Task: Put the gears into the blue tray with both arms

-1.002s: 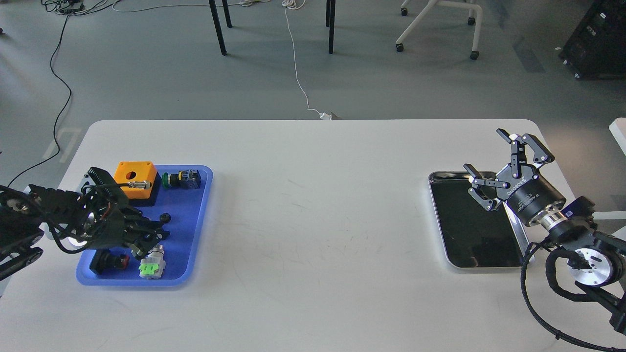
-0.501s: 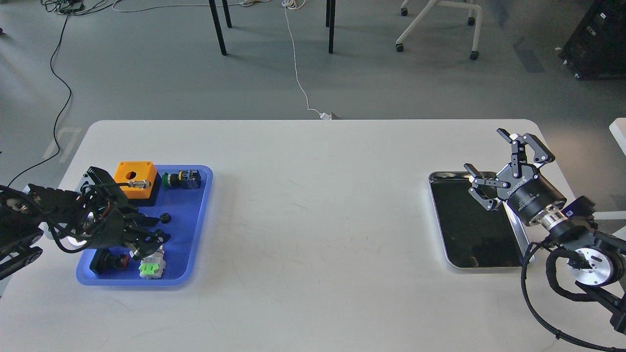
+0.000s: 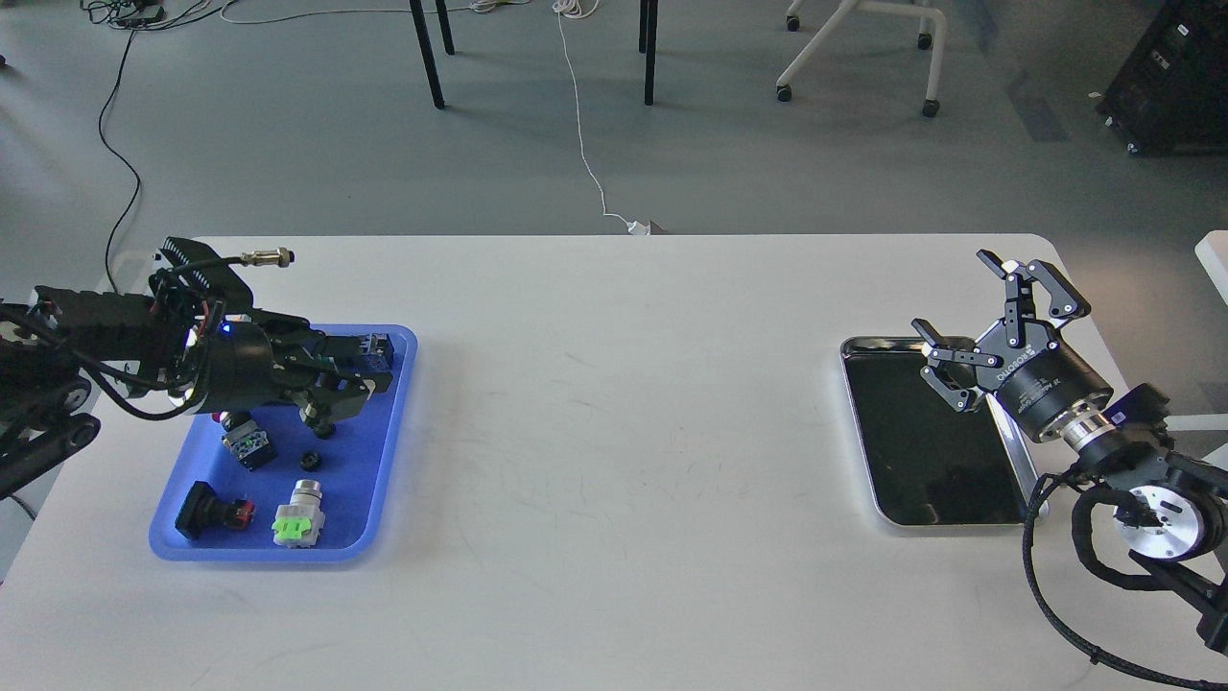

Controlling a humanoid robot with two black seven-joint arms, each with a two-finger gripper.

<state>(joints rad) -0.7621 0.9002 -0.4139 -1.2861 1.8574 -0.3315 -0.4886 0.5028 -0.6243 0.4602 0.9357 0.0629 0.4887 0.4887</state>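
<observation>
The blue tray (image 3: 369, 485) lies at the table's left end. One gear (image 3: 309, 461), a tiny black toothed wheel, rests loose on the tray floor near its middle. My left gripper (image 3: 357, 381) hovers above the far half of the tray, pointing right, open and holding nothing. A small black thing (image 3: 323, 423) sits just under its fingers; I cannot tell whether it is another gear. My right gripper (image 3: 959, 297) stands open and raised at the table's right end, with nothing between its fingers.
In the blue tray lie a black-and-red push-button (image 3: 213, 511), a green-capped button (image 3: 297, 519), a small black block (image 3: 247, 445) and a switch (image 3: 376, 345) half hidden by my left gripper. A steel-rimmed black tray (image 3: 921, 451) lies under my right gripper.
My left arm has lifted from low in the tray and swung toward its far side. A gear and a small block now show where it was. The right arm has hardly moved.
</observation>
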